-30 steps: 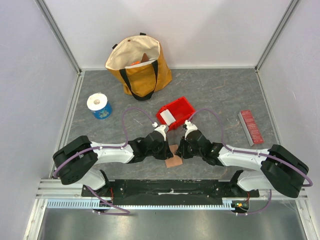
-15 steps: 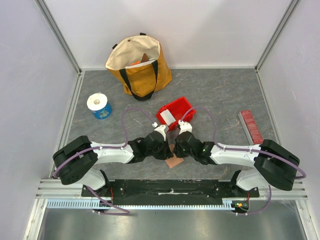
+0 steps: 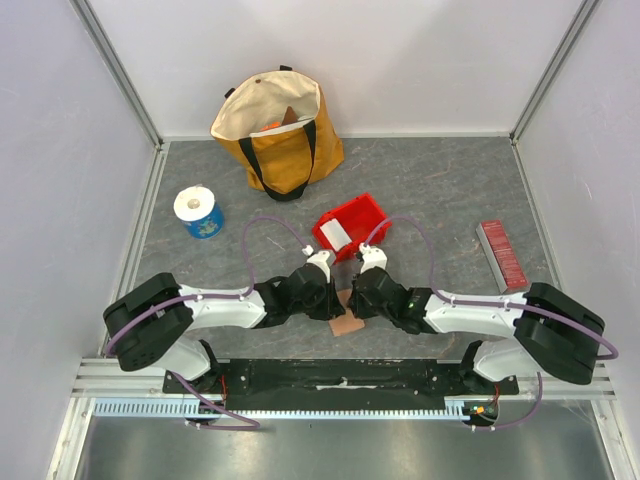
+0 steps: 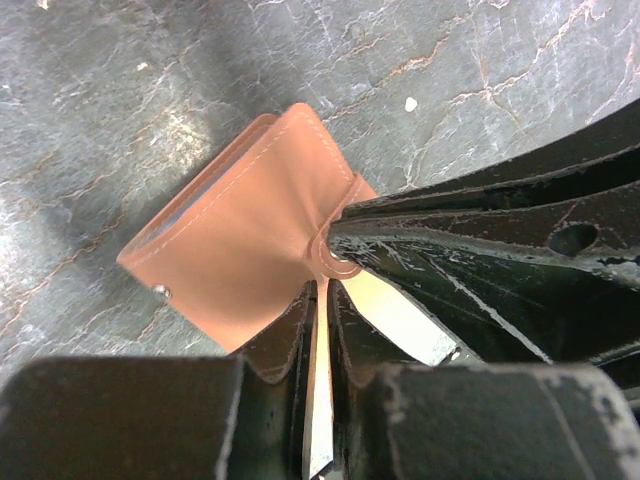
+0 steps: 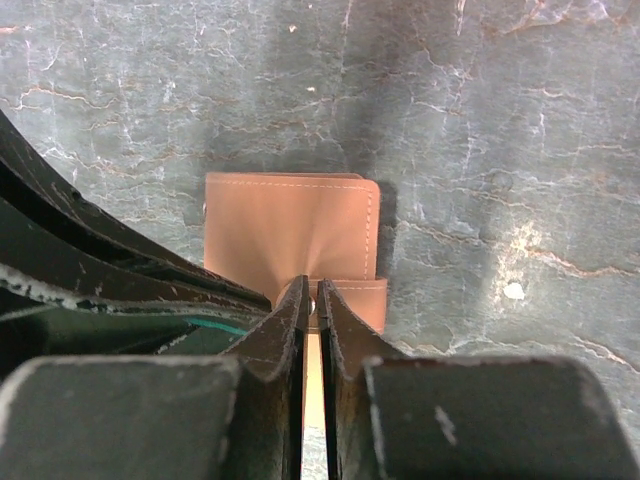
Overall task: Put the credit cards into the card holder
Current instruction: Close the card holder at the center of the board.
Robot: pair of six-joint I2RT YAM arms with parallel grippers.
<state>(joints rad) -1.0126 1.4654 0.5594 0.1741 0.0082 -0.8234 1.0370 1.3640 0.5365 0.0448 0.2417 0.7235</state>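
The tan card holder (image 3: 348, 323) lies folded on the grey table between both arms. In the left wrist view, my left gripper (image 4: 322, 285) is shut on a thin edge of the card holder (image 4: 240, 250), and the right gripper's black fingers (image 4: 480, 230) reach in from the right. My right gripper (image 5: 311, 295) is shut on the snap tab of the card holder (image 5: 290, 225), with the left gripper's fingers (image 5: 100, 270) at its left. In the top view, left gripper (image 3: 336, 298) and right gripper (image 3: 353, 300) meet over the holder. A white credit card (image 3: 334, 236) lies in the red bin.
The red bin (image 3: 368, 214) stands just beyond the grippers. A yellow tote bag (image 3: 280, 130) is at the back, a blue-and-white roll (image 3: 198, 212) at the left, and a dark-red ribbed bar (image 3: 501, 254) at the right.
My right gripper has stayed at the card holder, shut on its snap tab. The left gripper has kept its hold and place.
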